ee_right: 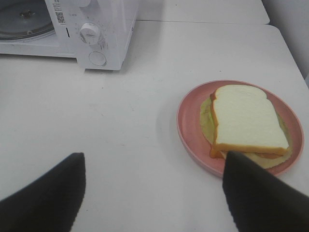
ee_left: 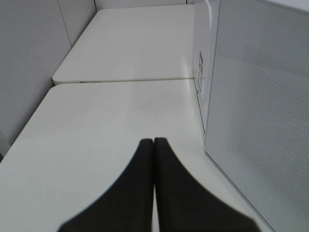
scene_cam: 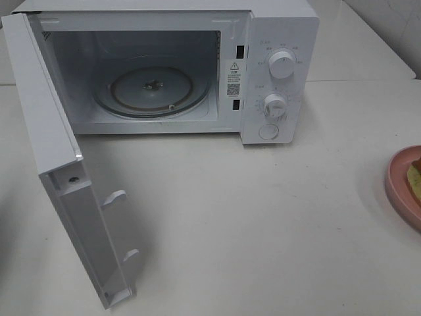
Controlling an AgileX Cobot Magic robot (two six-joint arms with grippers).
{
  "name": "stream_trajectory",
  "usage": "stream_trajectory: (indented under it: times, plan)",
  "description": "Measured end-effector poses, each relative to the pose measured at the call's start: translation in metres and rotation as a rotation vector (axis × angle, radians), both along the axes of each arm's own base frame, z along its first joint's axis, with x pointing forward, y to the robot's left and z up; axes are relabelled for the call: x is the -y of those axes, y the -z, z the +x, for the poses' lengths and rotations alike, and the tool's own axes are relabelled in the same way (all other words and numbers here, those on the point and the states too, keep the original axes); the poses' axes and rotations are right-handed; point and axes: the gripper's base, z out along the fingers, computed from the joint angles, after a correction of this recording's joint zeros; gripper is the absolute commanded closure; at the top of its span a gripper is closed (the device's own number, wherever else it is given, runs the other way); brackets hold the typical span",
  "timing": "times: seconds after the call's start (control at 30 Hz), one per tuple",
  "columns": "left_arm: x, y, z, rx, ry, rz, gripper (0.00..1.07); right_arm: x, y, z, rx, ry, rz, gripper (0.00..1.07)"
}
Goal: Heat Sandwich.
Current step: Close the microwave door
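The sandwich (ee_right: 246, 118), white bread with tan crust and yellow-green filling at its edges, lies on a pink plate (ee_right: 193, 130) on the white table. In the exterior high view only a sliver of the sandwich (scene_cam: 414, 174) and the plate (scene_cam: 398, 187) shows at the right edge. My right gripper (ee_right: 153, 154) stands open just short of the plate, one of its fingers (ee_right: 256, 193) over the plate's near rim and nothing between the two. My left gripper (ee_left: 153, 141) is shut and empty, low over the table beside the microwave's side wall (ee_left: 260, 121). Neither gripper shows in the exterior high view.
The white microwave (scene_cam: 276, 66) stands at the back with its door (scene_cam: 46, 118) swung wide open to the left. Its glass turntable (scene_cam: 154, 89) carries nothing. Two dials and a button sit on its right panel. A seam joins a second table behind.
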Motion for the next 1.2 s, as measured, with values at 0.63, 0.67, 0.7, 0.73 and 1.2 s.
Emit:
stream_trajectory:
  times: [0.63,0.67,0.7,0.73,1.2]
  plan:
    - [0.057,0.030,0.043,-0.074,0.341,0.072,1.07,0.000,0.000,0.000,0.000,0.000,0.000,0.32]
    - [0.061,0.032,0.047,-0.083,0.357,0.073,1.07,0.000,0.000,0.000,0.000,0.000,0.000,0.32]
    - [0.063,0.033,0.049,-0.087,0.366,0.074,1.07,0.000,0.000,0.000,0.000,0.000,0.000,0.32]
    - [0.066,0.034,0.050,-0.091,0.375,0.074,1.07,0.000,0.000,0.000,0.000,0.000,0.000,0.32]
    - [0.125,0.039,0.078,-0.078,0.556,0.071,1.07,0.000,0.000,0.000,0.000,0.000,0.000,0.32]
